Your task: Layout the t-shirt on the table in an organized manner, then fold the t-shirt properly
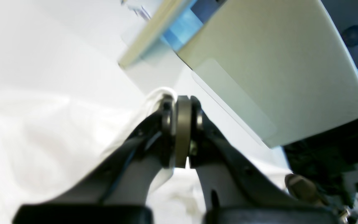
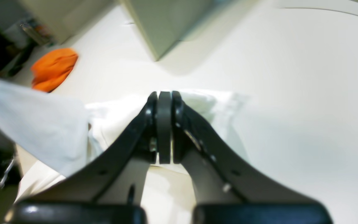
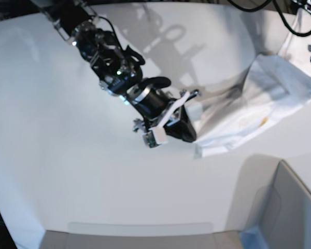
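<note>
- Loosely bunched, the white t-shirt (image 3: 259, 106) hangs creased above the table (image 3: 67, 155), stretched between the two arms.
- Right gripper (image 2: 164, 96) is pressed together, pinching the shirt's edge.
- Left gripper (image 1: 182, 101) is likewise clamped on cloth, near the grey box (image 1: 259, 56).

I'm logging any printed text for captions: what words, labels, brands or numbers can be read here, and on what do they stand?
None can be read.
White cloth t-shirt: only a faint yellow-orange smudge of print shows through, too blurred to read.
Grey box with a blue corner: no lettering shows.
Orange cloth: no text visible.
</note>
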Motion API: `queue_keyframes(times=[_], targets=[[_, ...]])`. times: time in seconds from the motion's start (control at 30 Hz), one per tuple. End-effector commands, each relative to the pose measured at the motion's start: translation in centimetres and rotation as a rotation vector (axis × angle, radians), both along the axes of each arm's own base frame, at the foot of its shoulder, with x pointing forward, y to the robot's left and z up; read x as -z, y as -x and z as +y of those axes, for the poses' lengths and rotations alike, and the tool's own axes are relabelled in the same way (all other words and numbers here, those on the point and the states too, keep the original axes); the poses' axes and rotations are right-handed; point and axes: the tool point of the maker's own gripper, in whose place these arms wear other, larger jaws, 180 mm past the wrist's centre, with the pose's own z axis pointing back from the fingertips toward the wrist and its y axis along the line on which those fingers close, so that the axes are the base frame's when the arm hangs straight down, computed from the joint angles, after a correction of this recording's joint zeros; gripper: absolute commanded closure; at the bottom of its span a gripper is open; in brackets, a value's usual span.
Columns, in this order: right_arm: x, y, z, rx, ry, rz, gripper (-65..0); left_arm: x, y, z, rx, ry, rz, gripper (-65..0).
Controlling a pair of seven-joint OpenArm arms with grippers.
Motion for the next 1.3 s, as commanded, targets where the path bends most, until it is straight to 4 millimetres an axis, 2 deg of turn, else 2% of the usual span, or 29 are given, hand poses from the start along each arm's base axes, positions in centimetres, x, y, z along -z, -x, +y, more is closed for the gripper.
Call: queue_keyframes(times=[0.0,0.1,0.2,0.27,0.33,0.4,0.43,0.47,0.6,0.67,0.77,0.83,0.9,0.97,1.1,1.17,1.27], targets=[[-2.6,-0.6,-0.4,0.014,-0.043,-0.075,0.0,-0.9,-0.1,-0.2,0.016,-0.015,-0.02,0.0],[-2.7,-1.2,-1.9,0.046,-0.033,-0.086,0.0,0.4,0.1,-0.8,0.023,0.028,0.002,0.0],[-2.8,-2.7,-4.5,0.123,-0.029,-0.091,0.0,1.9,0.3,-1.3,0.03,0.084,0.025,0.0],[-3.4,-4.0,-7.3,0.205,-0.036,-0.101,0.0,3.1,0.5,-1.8,0.032,0.131,0.041,0.0],[-3.5,-5.2,-11.1,0.294,-0.024,-0.108,0.0,4.3,0.7,-2.3,0.028,0.18,0.052,0.0],[-3.8,-6.0,-14.0,0.349,-0.028,-0.105,0.0,5.3,0.6,-2.9,0.038,0.219,0.063,0.0],[-4.1,-6.5,-16.1,0.392,-0.034,-0.103,0.0,5.9,0.4,-3.1,0.045,0.243,0.068,0.0],[-4.2,-6.8,-18.1,0.431,-0.043,-0.095,0.0,6.7,0.4,-3.2,0.05,0.271,0.077,0.0],[-5.0,-7.0,-23.8,0.541,-0.091,-0.082,0.0,9.3,0.7,-3.2,0.038,0.365,0.109,0.0],[-4.8,-6.7,-24.8,0.547,-0.087,-0.069,0.0,10.2,0.5,-3.8,0.054,0.398,0.121,0.0],[-4.6,-6.0,-24.8,0.536,-0.068,-0.068,0.0,10.7,0.2,-4.3,0.071,0.414,0.129,0.0],[-4.9,-5.4,-24.3,0.522,-0.072,-0.078,0.0,9.9,0.0,-4.2,0.075,0.387,0.118,0.0],[-5.9,-5.0,-23.7,0.505,-0.075,-0.106,0.0,7.9,-0.6,-3.4,0.096,0.307,0.103,0.0],[-7.3,-4.6,-23.4,0.499,-0.06,-0.156,0.0,5.2,-1.5,-2.6,0.12,0.201,0.074,0.0],[-9.7,-4.9,-24.3,0.514,-0.026,-0.258,0.0,-1.1,-4.0,-1.5,0.142,0.008,-0.038,0.0],[-11.6,-4.9,-24.5,0.52,-0.058,-0.35,0.0,-3.6,-4.9,-0.6,0.132,-0.074,-0.076,0.0],[-15.6,-4.7,-23.8,0.478,-0.112,-0.523,0.0,-8.4,-5.0,1.1,0.064,-0.172,-0.195,0.0]])
